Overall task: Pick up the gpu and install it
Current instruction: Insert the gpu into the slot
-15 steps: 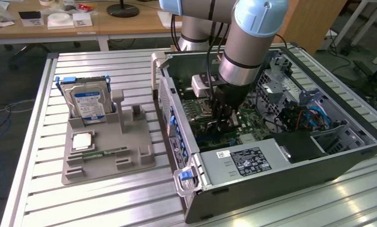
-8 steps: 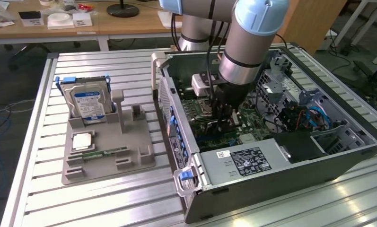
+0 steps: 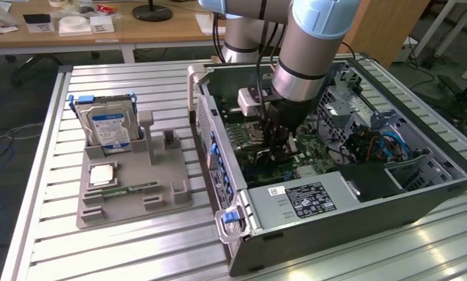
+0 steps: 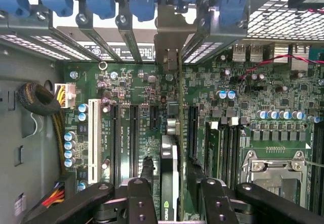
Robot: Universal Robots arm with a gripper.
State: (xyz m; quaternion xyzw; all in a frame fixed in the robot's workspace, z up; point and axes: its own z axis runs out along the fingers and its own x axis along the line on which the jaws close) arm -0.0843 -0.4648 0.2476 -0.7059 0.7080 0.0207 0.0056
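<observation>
Standing on a slatted metal table point(image 3: 50, 175) (wooden desks point(image 3: 139, 32) behind), computer case point(image 3: 389, 202).

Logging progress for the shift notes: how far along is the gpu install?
Pickup looks done: the gpu, a thin card with a silvery end bracket, stands on edge between the gripper fingers over the green motherboard inside the open grey computer case. Whether it is fully seated can't be judged.

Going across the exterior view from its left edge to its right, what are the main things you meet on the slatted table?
Silver hard drive with blue label standing in the grey holder tray → grey upright post → open computer case, with the arm's gripper reaching down inside over the motherboard → drive cage.
</observation>
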